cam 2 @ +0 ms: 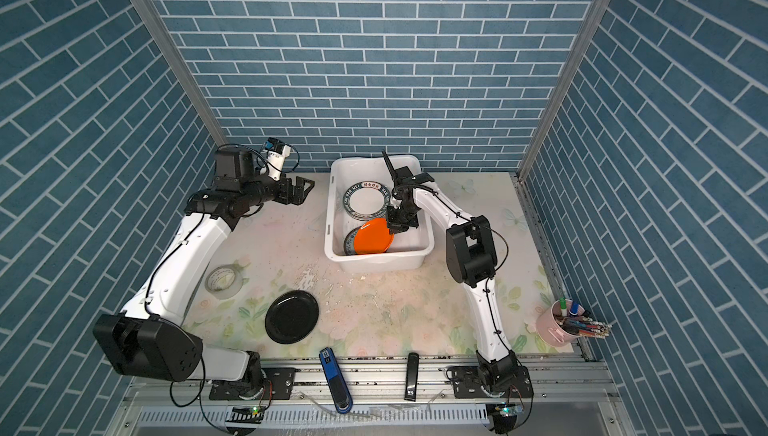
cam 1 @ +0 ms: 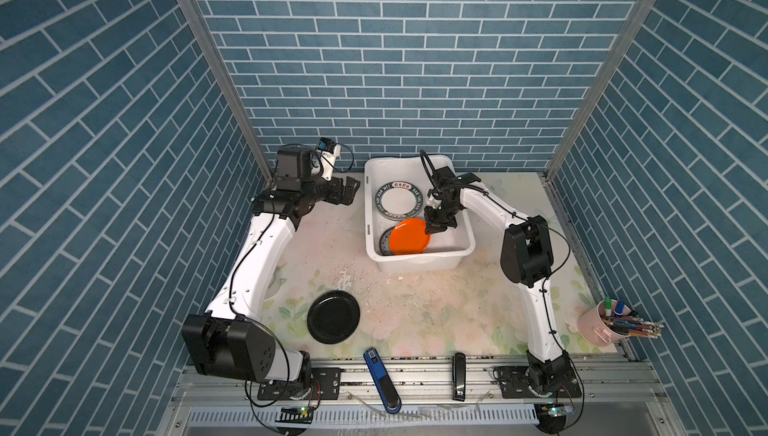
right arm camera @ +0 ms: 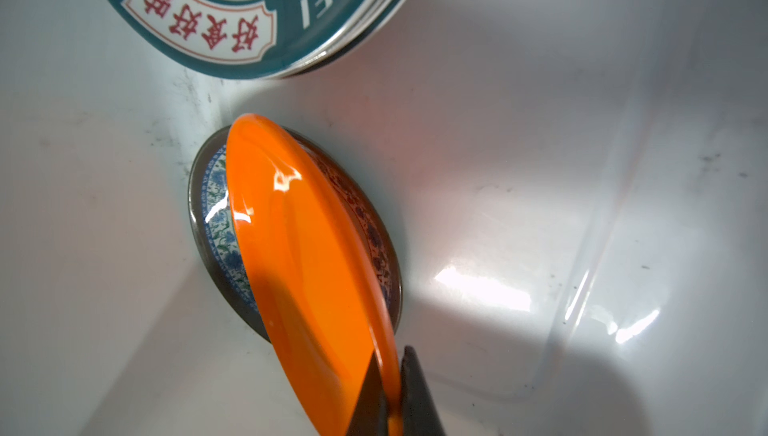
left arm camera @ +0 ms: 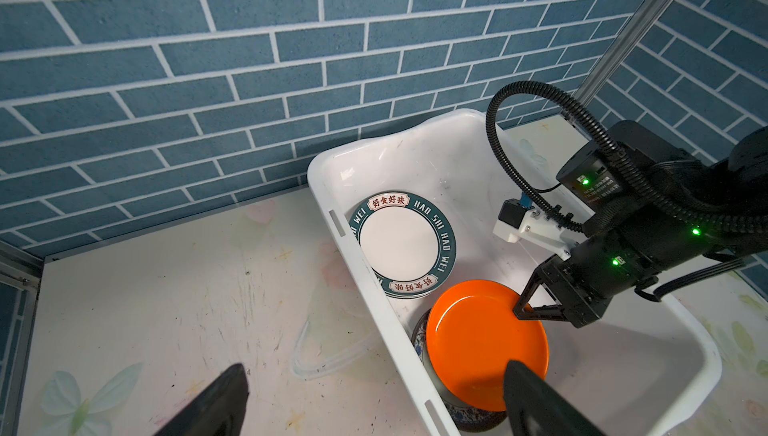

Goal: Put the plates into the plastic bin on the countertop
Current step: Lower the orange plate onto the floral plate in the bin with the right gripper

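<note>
- White bin point(cam 1: 419, 264) sits at the far side of the flowered countertop point(cam 1: 415, 313), near the wall.
- Stack of teal-rimmed lettered plates point(cam 1: 399, 202) lies in its far half.
- Orange plate point(cam 1: 409, 237), tilted and pinched at the rim by the right gripper point(left arm camera: 523, 313), hangs over a small patterned plate point(right arm camera: 216, 213) in the near left corner.
- Black plate point(cam 1: 333, 316) lies flat on the countertop, well apart from the bin.

Bright glare on orange plate point(right arm camera: 307, 271)

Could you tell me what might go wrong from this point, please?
The right gripper pinches only the rim of the orange plate, held tilted over the patterned plate in the plastic bin; released like this, it could clatter down and chip either. The thin rim grip might also slip early.
</note>
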Available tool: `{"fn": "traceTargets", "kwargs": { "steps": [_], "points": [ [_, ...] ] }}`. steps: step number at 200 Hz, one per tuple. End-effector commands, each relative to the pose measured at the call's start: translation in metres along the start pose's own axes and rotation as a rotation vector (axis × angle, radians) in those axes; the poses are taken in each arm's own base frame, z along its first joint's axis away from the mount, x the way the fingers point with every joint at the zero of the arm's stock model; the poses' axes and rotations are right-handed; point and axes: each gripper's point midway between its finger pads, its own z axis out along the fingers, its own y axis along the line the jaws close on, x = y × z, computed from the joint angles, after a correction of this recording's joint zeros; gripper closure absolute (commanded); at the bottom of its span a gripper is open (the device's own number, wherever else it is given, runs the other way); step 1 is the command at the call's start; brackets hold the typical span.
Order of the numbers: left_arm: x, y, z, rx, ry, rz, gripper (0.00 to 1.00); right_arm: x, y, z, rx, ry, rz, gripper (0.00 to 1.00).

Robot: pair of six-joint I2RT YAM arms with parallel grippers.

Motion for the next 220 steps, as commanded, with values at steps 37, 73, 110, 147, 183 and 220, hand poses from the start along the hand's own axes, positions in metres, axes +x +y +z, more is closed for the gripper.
{"fn": "traceTargets", "kwargs": {
  "steps": [37, 73, 110, 147, 183, 220],
  "points": [
    [-0.009, -0.003, -0.003, 0.016, -0.020, 0.000, 0.03, 0.003, 0.009, 0.005, -0.047, 0.013, 0.026, 1.00],
    [-0.009, -0.005, -0.003, 0.023, -0.022, -0.005, 0.03, 0.006, 0.009, 0.011, -0.061, 0.036, 0.041, 1.00],
    [-0.010, -0.004, -0.003, 0.018, -0.025, -0.003, 0.03, 0.008, 0.011, 0.015, -0.070, 0.045, 0.043, 1.00],
    [-0.010, -0.004, -0.002, 0.025, -0.024, -0.014, 0.03, 0.010, 0.011, 0.018, -0.078, 0.059, 0.049, 0.99],
    [-0.009, -0.004, -0.001, 0.021, -0.023, -0.017, 0.03, 0.012, 0.012, 0.021, -0.085, 0.070, 0.052, 0.98],
    [-0.008, -0.004, -0.001, 0.022, -0.021, -0.022, 0.03, 0.015, 0.012, 0.025, -0.090, 0.087, 0.060, 0.96]
  ]
}}
